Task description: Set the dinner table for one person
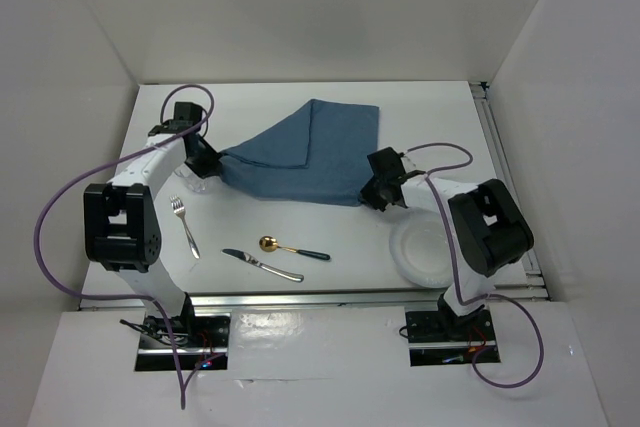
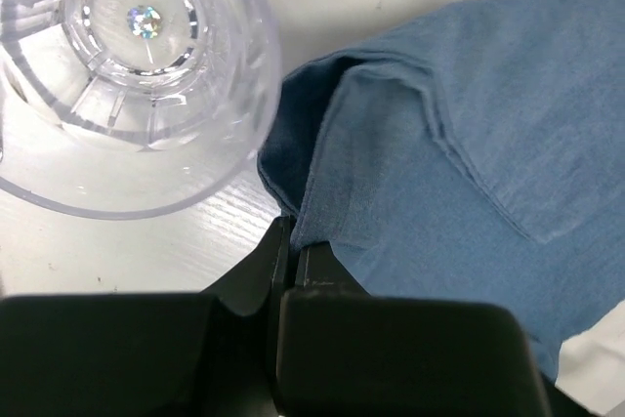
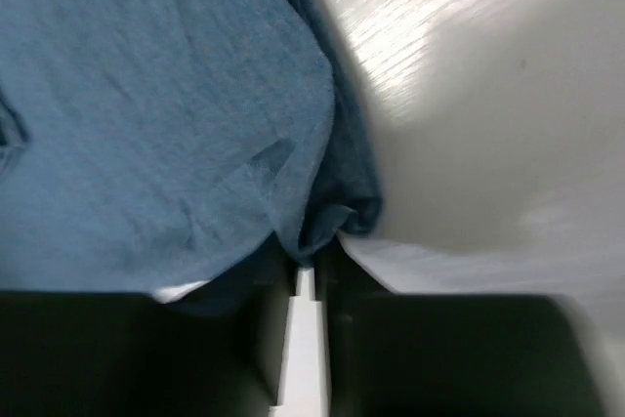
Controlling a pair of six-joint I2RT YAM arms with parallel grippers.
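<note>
Two arms hold the cloth by its near corners.
The table (image 1: 300,112) lies under everything, and the cloth (image 1: 310,152) is on its middle. The left gripper (image 2: 293,246) and right gripper (image 3: 305,263) are each closed on one corner, probably to spread it flat. The plate (image 1: 420,247), glass (image 2: 127,75) and fork (image 1: 184,225) lie beside it.
</note>
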